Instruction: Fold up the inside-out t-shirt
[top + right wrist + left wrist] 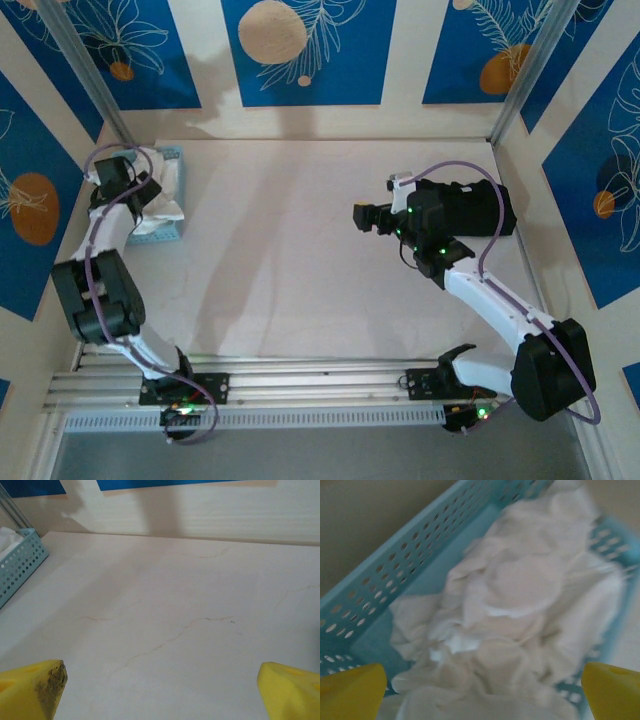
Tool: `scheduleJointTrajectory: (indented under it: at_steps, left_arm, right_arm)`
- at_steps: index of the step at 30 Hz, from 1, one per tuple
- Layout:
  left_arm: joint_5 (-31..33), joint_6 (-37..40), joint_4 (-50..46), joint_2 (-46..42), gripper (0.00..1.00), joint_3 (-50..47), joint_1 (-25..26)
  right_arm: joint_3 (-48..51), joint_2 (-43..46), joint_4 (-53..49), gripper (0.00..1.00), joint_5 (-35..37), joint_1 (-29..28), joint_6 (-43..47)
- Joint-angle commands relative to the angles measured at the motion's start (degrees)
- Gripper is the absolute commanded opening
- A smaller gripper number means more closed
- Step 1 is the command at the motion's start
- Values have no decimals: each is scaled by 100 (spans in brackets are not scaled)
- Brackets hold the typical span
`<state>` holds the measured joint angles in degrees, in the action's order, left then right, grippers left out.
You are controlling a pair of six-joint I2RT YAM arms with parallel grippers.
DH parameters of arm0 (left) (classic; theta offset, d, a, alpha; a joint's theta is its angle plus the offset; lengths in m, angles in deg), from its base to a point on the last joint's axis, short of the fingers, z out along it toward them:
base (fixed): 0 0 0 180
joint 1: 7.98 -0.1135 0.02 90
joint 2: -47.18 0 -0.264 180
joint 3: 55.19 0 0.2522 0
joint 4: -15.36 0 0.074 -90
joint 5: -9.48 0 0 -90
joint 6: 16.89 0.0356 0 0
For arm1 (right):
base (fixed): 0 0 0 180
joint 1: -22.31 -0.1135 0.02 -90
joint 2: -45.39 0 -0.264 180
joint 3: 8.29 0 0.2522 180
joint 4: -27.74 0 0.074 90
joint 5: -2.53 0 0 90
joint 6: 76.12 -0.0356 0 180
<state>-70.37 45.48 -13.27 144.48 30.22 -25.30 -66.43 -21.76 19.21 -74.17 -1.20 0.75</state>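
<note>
White cotton lies crumpled in a loose heap: the inside-out t-shirt (520, 595) is bunched up and unfolded inside the blue basket (162, 232). In the left wrist view its folds rise above the basket's perforated walls and spill over one rim. The basket sits in the far left corner of the table (280, 260), close to the left wall.

Directly over the heap hangs the left gripper (482, 690). Its jaws are spread wide, with one yellow pad (355, 690) at each side of the cloth, and nothing is clamped between them. Whether the pads touch the fabric cannot be told.

Well apart from the shirt, the right gripper (365, 217) is over the bare table right of centre and points left toward the basket. Its jaws also stand wide apart with nothing in them. In the right wrist view one of its yellow fingertips (50, 682) carries a dark smudge.

Just behind the right arm's wrist, a black folded garment (497, 212) lies on the table near the right wall. Cream and blue panels (300, 50) with leaf drawings enclose the table.
</note>
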Motion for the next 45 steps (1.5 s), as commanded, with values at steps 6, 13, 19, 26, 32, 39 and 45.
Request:
scheduleJointTrajectory:
  at_steps: [6, 13, 19, 26, 32, 39, 45]
  left_arm:
    - [-42, 612, -1087, 1425, 84, 1143, -20]
    - [-516, 568, -1120, 1147, 8, 1702, -22]
    - [-676, 157, -642, -1257, 0, 1615, 140]
    - [-1156, -29, -180, -2875, 0, 2241, 1512]
    - [-1448, -186, -23, -2988, 0, 2538, 2869]
    - [-1308, -507, 703, -2387, 0, 1781, 4352]
    - [-1609, -637, 535, -496, 3, 2521, 4935]
  right_arm:
    - [185, 35, -110, 99, 120, 138, -282]
    - [163, 173, -512, 99, 163, 235, -519]
    - [134, 755, -926, 100, 273, 321, -557]
    - [-290, 1119, -1639, 100, 41, 656, -521]
    - [-1323, 1007, -2950, 99, -669, 1016, -279]
    - [-1640, 844, -3544, 100, -1384, 1224, -396]
    - [-1267, 623, -3494, 98, -1616, 1204, -697]
